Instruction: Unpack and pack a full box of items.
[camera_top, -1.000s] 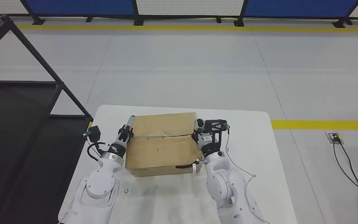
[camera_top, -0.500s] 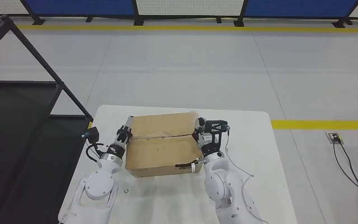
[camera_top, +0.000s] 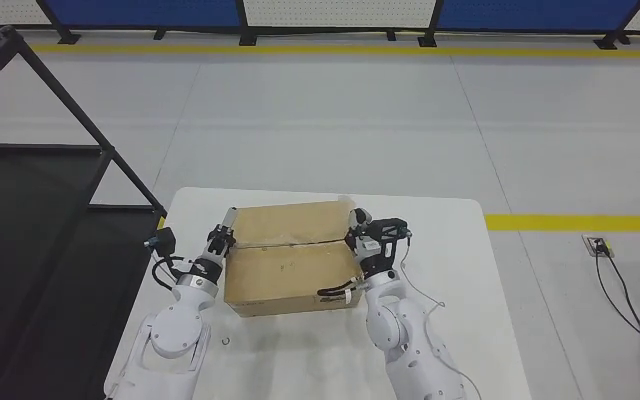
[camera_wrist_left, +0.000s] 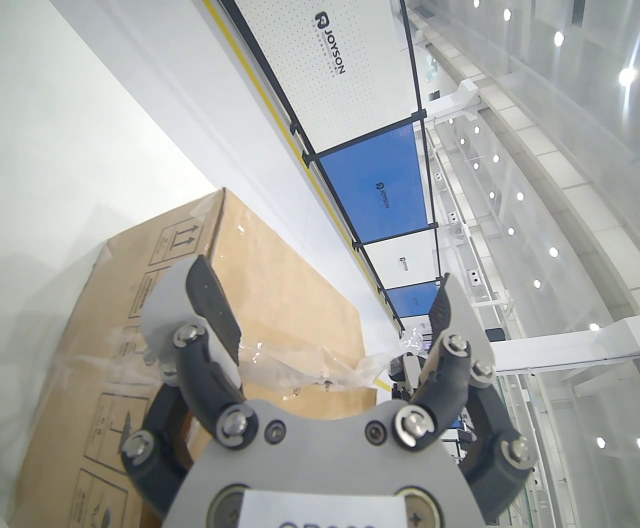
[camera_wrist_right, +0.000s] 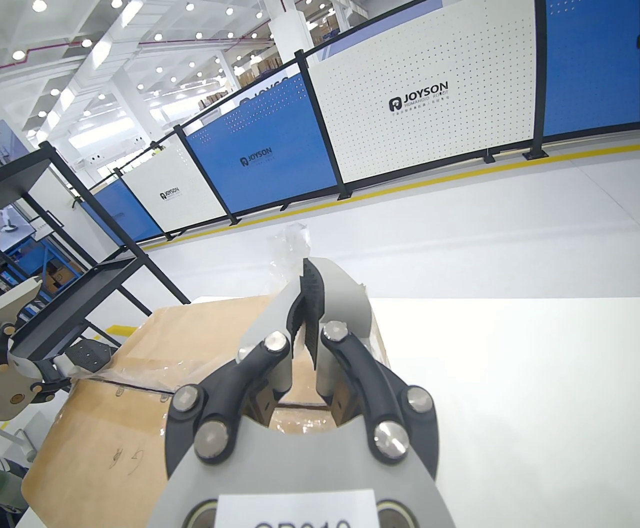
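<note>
The job looks to be at its very start. The box (camera_top: 285, 262) sits shut in the middle of the table (camera_top: 470, 300), both flaps (camera_top: 288, 225) lie flat, and nothing is out on the tabletop yet. The one sign of progress is the clear tape (camera_wrist_left: 300, 365) along the seam (camera_top: 290, 243), which is wrinkled and lifted in places. As I judge it, the tape must come off, the flaps must open, and all the unpacking and repacking is yet to do.

At the left end of the box, the left gripper (camera_wrist_left: 322, 280) has its fingers spread wide and holds nothing. One finger stands against the box's end wall near the top edge, and the other hangs clear of the box.

The box stretches between the two arms, with its seam running from one gripper to the other.

At the right end, the right gripper (camera_wrist_right: 309, 280) has its fingers pressed together just above the top edge. A crumpled strip of clear tape sticks up past the fingertips, so it seems to be pinching the loose end of the tape.
</note>
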